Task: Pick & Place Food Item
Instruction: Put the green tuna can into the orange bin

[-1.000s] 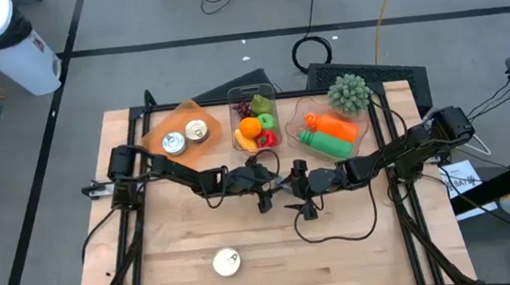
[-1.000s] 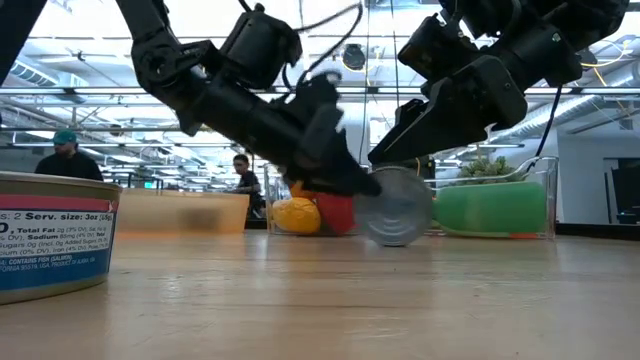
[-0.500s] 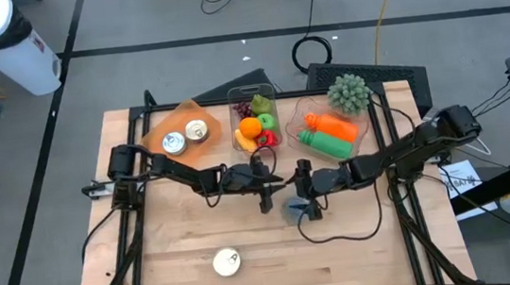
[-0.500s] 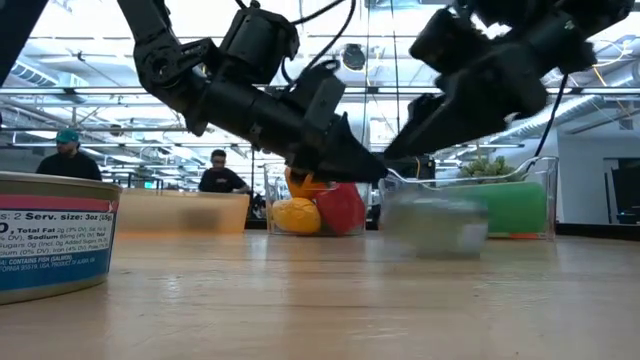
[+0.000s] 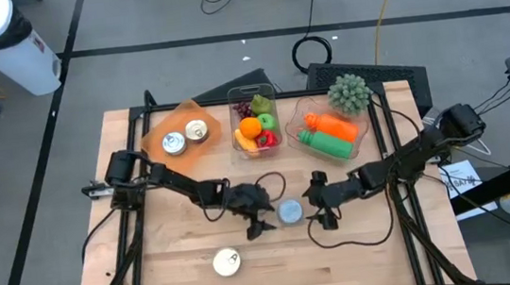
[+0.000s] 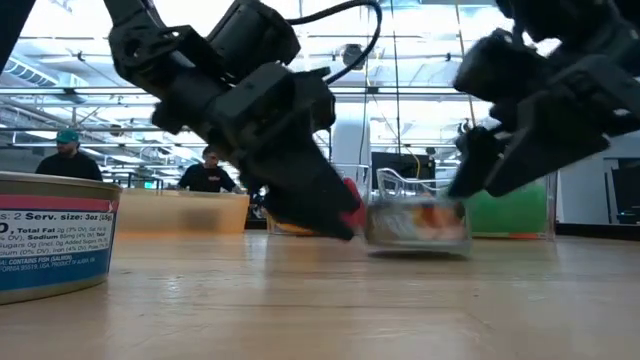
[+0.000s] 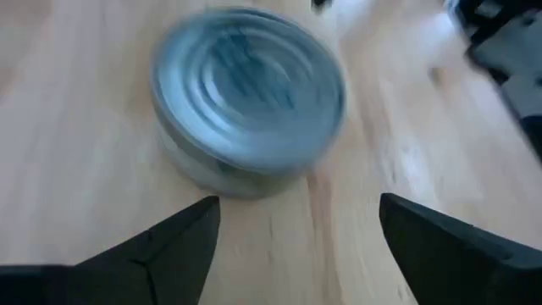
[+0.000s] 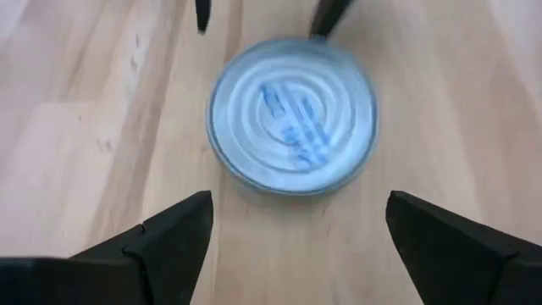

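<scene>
A pale wooden table carries four tins in all. Nearest the front edge stands one tin. Beyond it, the tuna can lies flat between the left gripper and right gripper, both spread apart, holding nothing. Farther back, two tins sit on an orange tray, beside a clear bin of food and another of bottles. Two people stand in the room behind.

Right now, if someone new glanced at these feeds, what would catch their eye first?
A silver can lies flat on the wooden table near its middle, with the left gripper and right gripper flanking it, both open and neither holding it. Behind it, a clear bin of bright fruit and vegetables and another of bottles stand toward the far edge.
</scene>
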